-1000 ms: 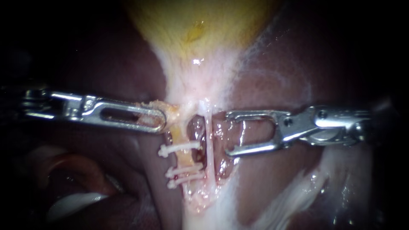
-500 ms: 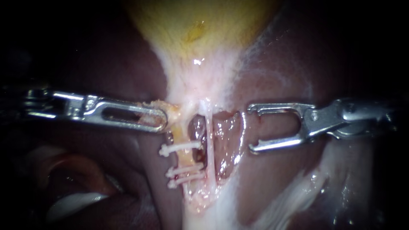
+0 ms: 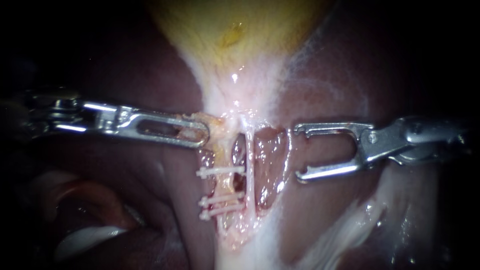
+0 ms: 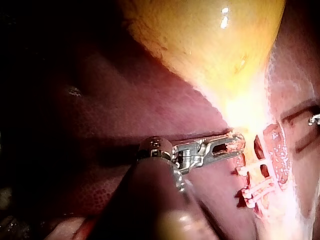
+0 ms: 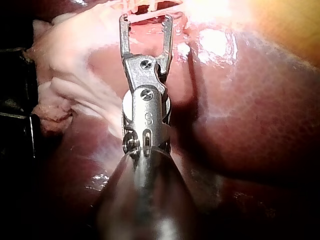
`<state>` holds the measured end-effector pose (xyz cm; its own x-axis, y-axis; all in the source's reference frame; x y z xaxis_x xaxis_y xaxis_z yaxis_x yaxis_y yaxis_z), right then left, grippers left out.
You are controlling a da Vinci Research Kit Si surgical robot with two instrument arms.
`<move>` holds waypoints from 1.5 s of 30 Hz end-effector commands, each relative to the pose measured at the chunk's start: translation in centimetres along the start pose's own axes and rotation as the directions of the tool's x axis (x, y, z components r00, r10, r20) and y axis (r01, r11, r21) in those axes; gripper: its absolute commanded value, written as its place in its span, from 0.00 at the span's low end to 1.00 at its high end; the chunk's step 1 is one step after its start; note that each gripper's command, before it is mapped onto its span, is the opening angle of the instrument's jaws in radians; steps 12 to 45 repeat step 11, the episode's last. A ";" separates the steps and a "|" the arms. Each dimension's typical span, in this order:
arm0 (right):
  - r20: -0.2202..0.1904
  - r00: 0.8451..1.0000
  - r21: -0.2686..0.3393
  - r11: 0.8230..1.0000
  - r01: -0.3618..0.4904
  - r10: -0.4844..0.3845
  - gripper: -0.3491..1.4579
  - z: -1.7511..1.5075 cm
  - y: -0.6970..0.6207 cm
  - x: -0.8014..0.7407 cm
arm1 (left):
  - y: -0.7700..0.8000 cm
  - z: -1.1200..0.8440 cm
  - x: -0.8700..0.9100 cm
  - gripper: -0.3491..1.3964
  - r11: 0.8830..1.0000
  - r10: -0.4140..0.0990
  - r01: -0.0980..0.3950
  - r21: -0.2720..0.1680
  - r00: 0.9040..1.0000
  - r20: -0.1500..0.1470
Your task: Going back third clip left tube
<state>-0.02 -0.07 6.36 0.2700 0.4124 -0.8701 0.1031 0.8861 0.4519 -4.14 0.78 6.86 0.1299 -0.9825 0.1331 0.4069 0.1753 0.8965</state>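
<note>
Below the yellow gallbladder run two tubes. The yellowish left tube carries three white clips: one upper clip and two close together lower down. The thin white right tube is bare. My left instrument is shut on yellowish tissue at the gallbladder's neck, just above the clips; the left wrist view shows that grip. My right instrument stands open and empty to the right of the tubes, apart from them. In the right wrist view its jaws are spread with the clips just ahead.
Dark red liver surrounds the site. A raw red window lies between the right tube and my right instrument. White fatty tissue runs down to the lower right. A pale rounded fold sits at the lower left.
My right instrument has drawn back to the right, away from the tubes, its jaws open throughout. My left instrument has shifted right with its held tissue, and the clipped tube has moved with it.
</note>
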 end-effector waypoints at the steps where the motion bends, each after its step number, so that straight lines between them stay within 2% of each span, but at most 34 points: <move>1: 0.000 1.000 0.000 1.000 0.000 0.000 0.47 0.00 0.00 0.01 | 0.01 0.02 0.01 0.00 1.000 0.002 -0.002 -0.004 1.000 -0.002; 6: 0.000 1.000 0.003 1.000 -0.001 0.001 0.47 0.01 -0.01 0.01 | 0.06 0.06 0.06 0.00 1.000 0.005 -0.005 -0.013 1.000 -0.001; 45: 0.000 1.000 0.002 1.000 -0.001 0.001 0.47 0.01 -0.01 0.02 | 0.06 0.06 0.06 0.00 1.000 0.006 -0.006 -0.013 1.000 -0.001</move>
